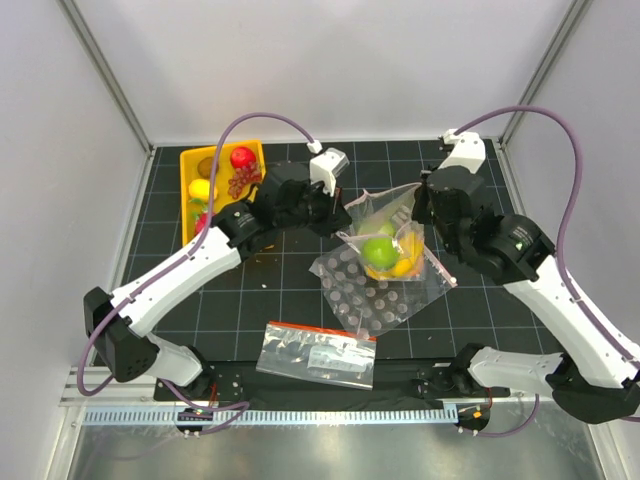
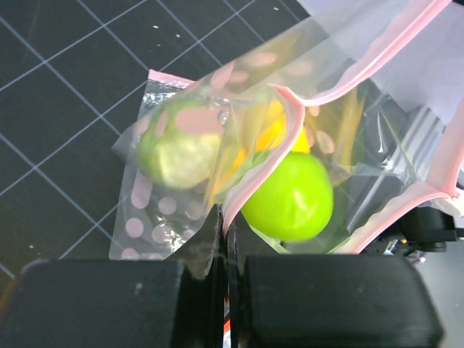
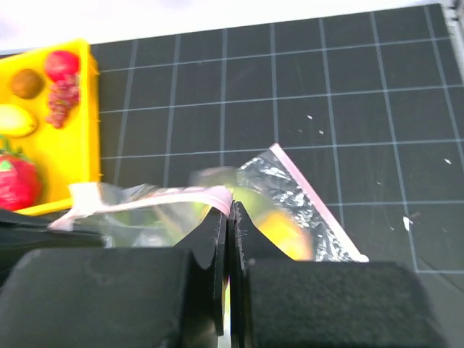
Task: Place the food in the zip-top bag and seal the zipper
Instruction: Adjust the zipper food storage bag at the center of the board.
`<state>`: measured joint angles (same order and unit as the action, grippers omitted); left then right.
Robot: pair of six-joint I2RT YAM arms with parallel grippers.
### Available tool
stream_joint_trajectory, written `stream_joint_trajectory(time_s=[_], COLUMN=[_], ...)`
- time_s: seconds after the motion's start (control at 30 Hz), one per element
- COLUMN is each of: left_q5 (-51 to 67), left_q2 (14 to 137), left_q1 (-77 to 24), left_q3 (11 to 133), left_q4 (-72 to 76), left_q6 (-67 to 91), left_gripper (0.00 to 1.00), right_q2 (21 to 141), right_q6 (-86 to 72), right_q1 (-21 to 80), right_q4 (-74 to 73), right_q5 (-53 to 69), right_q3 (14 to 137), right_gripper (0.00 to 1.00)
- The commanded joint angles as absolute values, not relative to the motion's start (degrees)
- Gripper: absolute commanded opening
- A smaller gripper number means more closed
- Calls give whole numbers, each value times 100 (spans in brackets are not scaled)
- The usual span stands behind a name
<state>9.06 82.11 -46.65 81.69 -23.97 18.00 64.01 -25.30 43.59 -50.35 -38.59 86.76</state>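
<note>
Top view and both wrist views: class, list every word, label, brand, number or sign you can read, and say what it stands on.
No text can be read in any view.
Dark printing on the printed bag with the red band: too small to read.
On the zip-top bag: no lettering visible, only its pink strip.

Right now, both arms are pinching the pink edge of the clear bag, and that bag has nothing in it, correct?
Not quite: the bag is not empty. The left wrist view shows a green round fruit and yellow pieces inside the zip-top bag. Both arms' jaws do pinch its pink zipper.
</note>
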Motion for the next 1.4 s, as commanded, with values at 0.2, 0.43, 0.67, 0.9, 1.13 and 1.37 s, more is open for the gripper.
stream_joint_trajectory(time_s=[0.2, 0.43, 0.67, 0.9, 1.13, 1.37], left_q5=[1784, 1994, 1986, 1934, 1320, 632], left_q2=[7050, 7654, 7656, 7813, 7647, 7646], left_q1=[-3657, -3586, -3481, -3481, -3252, -2638], left_q3=[8042, 7980, 7946, 7892, 7867, 7945], left_q4=[-1715, -1599, -1600, -1555, -1714, -1951], left_q6=[2276, 2434, 2417, 2426, 2303, 2215], left_gripper=[0, 0, 0, 16, 92, 100], right_q2=[7039, 6628, 6355, 6170, 6039, 5556], right_q6=[-2197, -2276, -2162, -2022, -2057, -2118], right_q1=[4465, 4465, 4456, 4465, 4465, 4465], right_q4=[-4430, -3947, -3648, -2980, -2331, -1811], right_q5=[-2636, -3137, -3313, -3322, -3296, -3445], right_q3=[8473, 8403, 8254, 7375, 6383, 5819], right_gripper=[1, 1, 1, 1, 1, 1])
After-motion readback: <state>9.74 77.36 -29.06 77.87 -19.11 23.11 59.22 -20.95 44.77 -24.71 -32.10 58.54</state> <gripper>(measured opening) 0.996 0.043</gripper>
